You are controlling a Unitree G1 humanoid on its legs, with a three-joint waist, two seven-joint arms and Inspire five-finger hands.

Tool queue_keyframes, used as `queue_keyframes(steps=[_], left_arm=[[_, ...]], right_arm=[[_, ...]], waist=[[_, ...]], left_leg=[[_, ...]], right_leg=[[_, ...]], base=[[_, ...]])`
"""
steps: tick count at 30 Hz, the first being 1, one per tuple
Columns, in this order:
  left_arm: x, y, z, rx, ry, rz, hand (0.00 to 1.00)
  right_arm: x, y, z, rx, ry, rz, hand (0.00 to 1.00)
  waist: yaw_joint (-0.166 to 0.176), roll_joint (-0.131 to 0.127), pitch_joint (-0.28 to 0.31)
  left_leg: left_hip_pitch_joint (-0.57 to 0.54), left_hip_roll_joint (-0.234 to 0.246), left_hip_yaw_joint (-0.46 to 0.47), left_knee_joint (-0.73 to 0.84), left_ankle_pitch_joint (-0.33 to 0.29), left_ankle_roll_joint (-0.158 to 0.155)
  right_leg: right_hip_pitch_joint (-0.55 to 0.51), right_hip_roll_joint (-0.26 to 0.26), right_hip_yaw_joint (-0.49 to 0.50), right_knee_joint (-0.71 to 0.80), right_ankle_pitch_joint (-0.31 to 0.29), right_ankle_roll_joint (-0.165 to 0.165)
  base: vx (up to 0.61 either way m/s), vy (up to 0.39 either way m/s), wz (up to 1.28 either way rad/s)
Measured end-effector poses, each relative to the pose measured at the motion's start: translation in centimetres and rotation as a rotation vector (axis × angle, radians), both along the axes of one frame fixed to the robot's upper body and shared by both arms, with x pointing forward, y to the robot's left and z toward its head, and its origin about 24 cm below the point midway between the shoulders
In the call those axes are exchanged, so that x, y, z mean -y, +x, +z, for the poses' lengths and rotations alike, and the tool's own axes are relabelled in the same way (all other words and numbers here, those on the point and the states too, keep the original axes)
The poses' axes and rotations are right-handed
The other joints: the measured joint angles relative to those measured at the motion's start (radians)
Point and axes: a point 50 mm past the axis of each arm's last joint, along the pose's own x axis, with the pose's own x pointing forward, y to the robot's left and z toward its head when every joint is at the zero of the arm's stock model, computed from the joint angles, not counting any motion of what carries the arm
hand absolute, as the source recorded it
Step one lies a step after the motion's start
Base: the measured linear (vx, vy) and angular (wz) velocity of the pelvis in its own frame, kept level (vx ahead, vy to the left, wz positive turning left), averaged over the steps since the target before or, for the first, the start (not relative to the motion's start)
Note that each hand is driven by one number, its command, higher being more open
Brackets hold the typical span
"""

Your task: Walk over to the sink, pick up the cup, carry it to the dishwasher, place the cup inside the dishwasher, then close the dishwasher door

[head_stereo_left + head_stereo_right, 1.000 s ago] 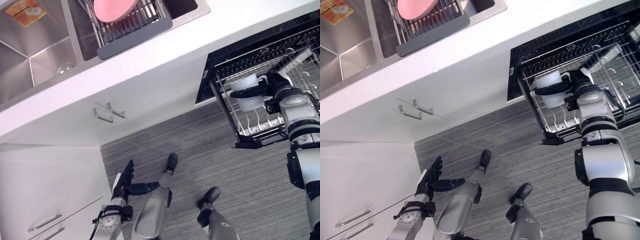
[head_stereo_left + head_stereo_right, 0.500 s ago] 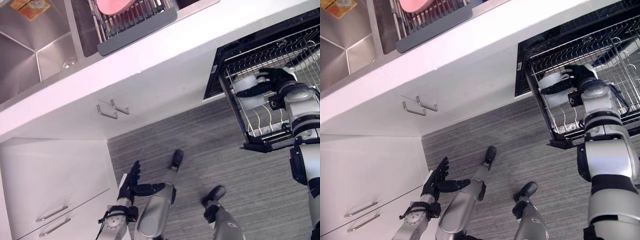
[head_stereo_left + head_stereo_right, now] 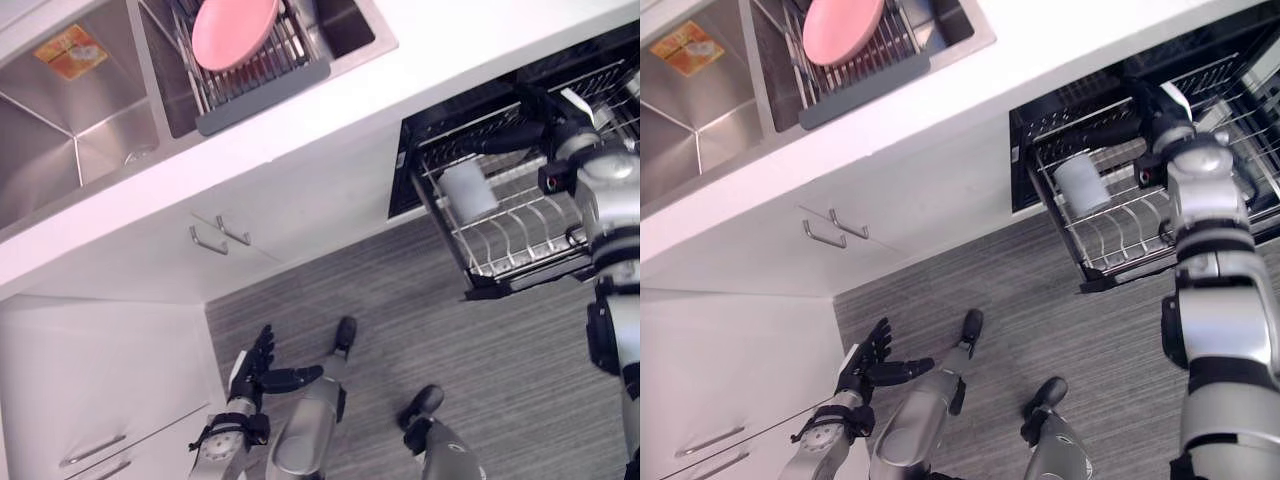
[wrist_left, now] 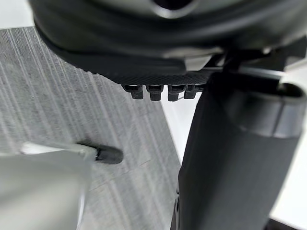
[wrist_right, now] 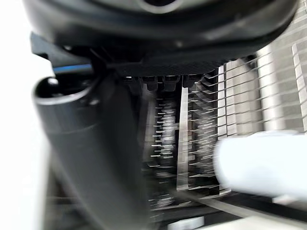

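right hand (image 3: 540, 118) above the pulled-out silver wire rack (image 3: 520, 228), fingers straight, empty, apart from the pale cylindrical cup (image 3: 468, 190) lodged in that rack. left hand (image 3: 255, 362) relaxed, low near the floor. placing judged done; left: rack in, dishwasher door shut.

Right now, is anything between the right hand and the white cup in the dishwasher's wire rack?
Nothing visible. The white cup sits in the wire rack; the right hand is close beside it, apart.
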Motion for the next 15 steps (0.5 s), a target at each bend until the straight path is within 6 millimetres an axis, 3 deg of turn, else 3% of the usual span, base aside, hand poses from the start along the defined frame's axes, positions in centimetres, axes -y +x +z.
queue_keyframes(steps=[3, 4, 5, 6, 8, 9, 10, 11, 12, 13, 14, 15], left_arm=[[-1.9, -3.0, -1.4, -0.072, 0.012, 0.160, 1.00], [-2.5, -4.6, -2.1, -0.111, 0.033, 0.207, 1.00], [-2.9, -5.7, -2.9, -0.154, 0.044, 0.235, 1.00], [-2.9, -6.2, -3.3, -0.175, 0.049, 0.246, 1.00], [-3.2, -8.6, -4.3, -0.248, 0.060, 0.288, 1.00], [-3.3, -9.5, -4.5, -0.264, 0.052, 0.306, 1.00], [-3.1, -10.1, -4.9, -0.278, 0.040, 0.326, 1.00], [-3.1, -10.5, -5.2, -0.291, 0.053, 0.325, 1.00], [-3.1, -10.8, -5.4, -0.301, 0.073, 0.314, 1.00], [-3.0, -10.8, -5.5, -0.308, 0.084, 0.302, 1.00], [-2.9, -10.7, -5.6, -0.318, 0.108, 0.279, 1.00], [-3.1, -10.7, -5.5, -0.322, 0.128, 0.266, 1.00]], right_arm=[[-1.1, -3.5, -5.8, 0.102, 0.136, 0.087, 1.00], [-1.0, -5.7, -9.0, 0.103, 0.191, 0.071, 1.00], [-0.6, -8.3, -11.8, 0.091, 0.246, 0.030, 1.00], [-0.4, -9.4, -13.1, 0.083, 0.277, 0.001, 1.00], [-0.5, -12.6, -16.6, 0.056, 0.386, -0.095, 1.00], [-0.8, -13.4, -17.3, 0.056, 0.401, -0.113, 1.00], [-1.3, -14.0, -17.4, 0.081, 0.403, -0.115, 1.00], [-2.0, -14.1, -17.1, 0.111, 0.408, -0.096, 1.00], [-2.9, -13.9, -16.5, 0.145, 0.405, -0.059, 1.00], [-3.4, -13.9, -16.2, 0.161, 0.399, -0.040, 1.00], [-4.1, -14.3, -15.6, 0.189, 0.388, -0.006, 1.00], [-4.5, -14.9, -15.0, 0.214, 0.376, 0.014, 1.00]], waist=[[-0.032, -0.069, -0.037], [-0.057, -0.096, -0.052], [-0.087, -0.112, -0.057], [-0.098, -0.117, -0.057], [-0.104, -0.140, -0.078], [-0.102, -0.150, -0.100], [-0.106, -0.139, -0.118], [-0.121, -0.138, -0.121], [-0.132, -0.135, -0.122], [-0.139, -0.130, -0.126], [-0.157, -0.129, -0.140], [-0.171, -0.131, -0.152]], left_leg=[[0.031, -0.016, 0.002, 0.002, -0.027, 0.014], [0.037, -0.017, 0.053, 0.013, -0.044, 0.027], [0.030, -0.007, 0.167, 0.077, -0.074, 0.045], [0.023, -0.003, 0.218, 0.120, -0.096, 0.055], [0.016, -0.024, 0.248, 0.254, -0.183, 0.068], [0.009, -0.040, 0.252, 0.285, -0.229, 0.079], [0.014, -0.036, 0.298, 0.327, -0.272, 0.090], [0.052, -0.040, 0.327, 0.338, -0.294, 0.106], [0.090, -0.051, 0.321, 0.337, -0.313, 0.119], [0.108, -0.049, 0.314, 0.331, -0.318, 0.124], [0.138, -0.048, 0.286, 0.303, -0.318, 0.124], [0.163, -0.050, 0.256, 0.272, -0.306, 0.128]], right_leg=[[0.058, -0.002, -0.029, -0.030, -0.009, 0.017], [0.106, -0.015, -0.072, -0.043, -0.013, 0.026], [0.168, -0.028, -0.134, -0.060, -0.015, 0.038], [0.197, -0.035, -0.162, -0.063, -0.016, 0.041], [0.275, -0.068, -0.210, -0.058, -0.024, 0.072], [0.283, -0.093, -0.212, -0.037, -0.033, 0.088], [0.285, -0.132, -0.205, 0.037, -0.035, 0.089], [0.281, -0.185, -0.185, 0.143, -0.032, 0.075], [0.237, -0.229, -0.097, 0.284, -0.009, -0.025], [0.199, -0.235, -0.026, 0.355, 0.000, -0.059], [0.143, -0.175, 0.138, 0.411, -0.043, -0.028], [0.129, -0.109, 0.224, 0.390, -0.085, -0.011]], base=[[0.07, -0.058, 0.29], [0.14, -0.024, 1.02], [0.15, -0.008, 1.22], [0.17, 0.060, 1.24], [0.14, 0.107, 0.68], [0.12, 0.159, 0.30], [0.15, 0.225, 0.31], [0.17, 0.245, 0.25], [0.14, 0.220, 0.18], [0.14, 0.196, 0.24], [0.10, 0.124, 0.50], [0.11, 0.093, 0.65]])
